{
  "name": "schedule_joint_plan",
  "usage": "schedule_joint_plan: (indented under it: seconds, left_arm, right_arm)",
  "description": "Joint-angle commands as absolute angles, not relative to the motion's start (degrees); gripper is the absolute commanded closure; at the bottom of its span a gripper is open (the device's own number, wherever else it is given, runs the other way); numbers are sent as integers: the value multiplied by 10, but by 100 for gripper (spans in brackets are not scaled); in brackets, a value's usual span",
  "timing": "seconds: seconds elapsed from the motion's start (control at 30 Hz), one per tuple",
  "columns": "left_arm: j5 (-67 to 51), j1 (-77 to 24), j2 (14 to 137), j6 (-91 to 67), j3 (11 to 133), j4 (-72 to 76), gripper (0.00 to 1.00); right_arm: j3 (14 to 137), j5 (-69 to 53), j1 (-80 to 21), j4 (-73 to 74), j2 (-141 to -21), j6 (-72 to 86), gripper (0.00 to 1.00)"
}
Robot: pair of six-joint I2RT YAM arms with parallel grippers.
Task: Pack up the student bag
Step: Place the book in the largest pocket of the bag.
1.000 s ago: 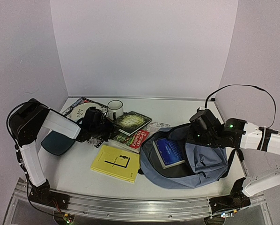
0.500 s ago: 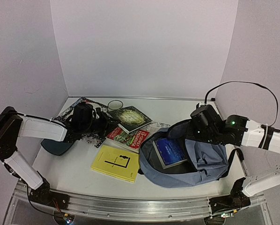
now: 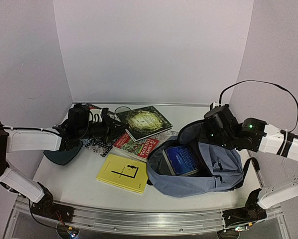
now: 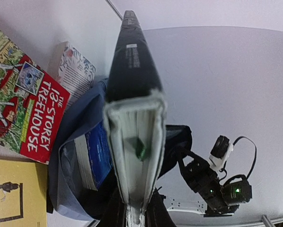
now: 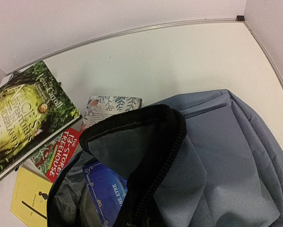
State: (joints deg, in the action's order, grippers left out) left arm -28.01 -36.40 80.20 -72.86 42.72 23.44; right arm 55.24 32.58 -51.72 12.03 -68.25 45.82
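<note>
The student bag (image 3: 216,169) lies open at the right, blue-grey with a black zipper rim (image 5: 153,137). My right gripper (image 3: 207,135) is shut on that rim and holds the flap up; its fingers are hidden in the right wrist view. A blue book (image 3: 179,160) lies inside the bag (image 5: 236,151). My left gripper (image 3: 110,129) is shut on a green Alice book (image 3: 144,120), held off the table left of the bag. In the left wrist view the green book (image 4: 134,94) stands edge-on between my fingers (image 4: 153,215), above the bag's mouth (image 4: 75,137).
A red Treehouse book (image 3: 139,145), a yellow book (image 3: 123,173) and a floral booklet (image 3: 170,133) lie left of the bag. A dark teal tray (image 3: 59,153) and a patterned mat (image 3: 96,145) sit at the left. A mug rim (image 3: 122,108) shows behind my left gripper.
My left arm has drawn back to the left, closing on the green book and lifting it off the pile. My right gripper has raised the bag's rim slightly.
</note>
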Motion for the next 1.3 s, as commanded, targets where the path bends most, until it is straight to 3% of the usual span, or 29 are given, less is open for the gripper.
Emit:
schedule_joint_plan:
  seconds: [0.0,0.23,0.47,0.73,1.27]
  left_arm:
    - [-371,-361,751,-722,428,310,100]
    - [-412,-360,680,-744,366,308,100]
    - [-465,-367,688,-744,356,307,100]
    - [-478,-430,792,-722,403,307,100]
    - [-475,-464,978,-697,573,307,100]
  right_arm:
    - [592,395,-513,111,-685,454,100]
    - [612,450,-513,103,-691,478,100]
    - [618,439,-513,81,-698,478,100]
    - [604,366,-513,17,-691,452,100]
    - [565,258,-513,-38,-684,473,100]
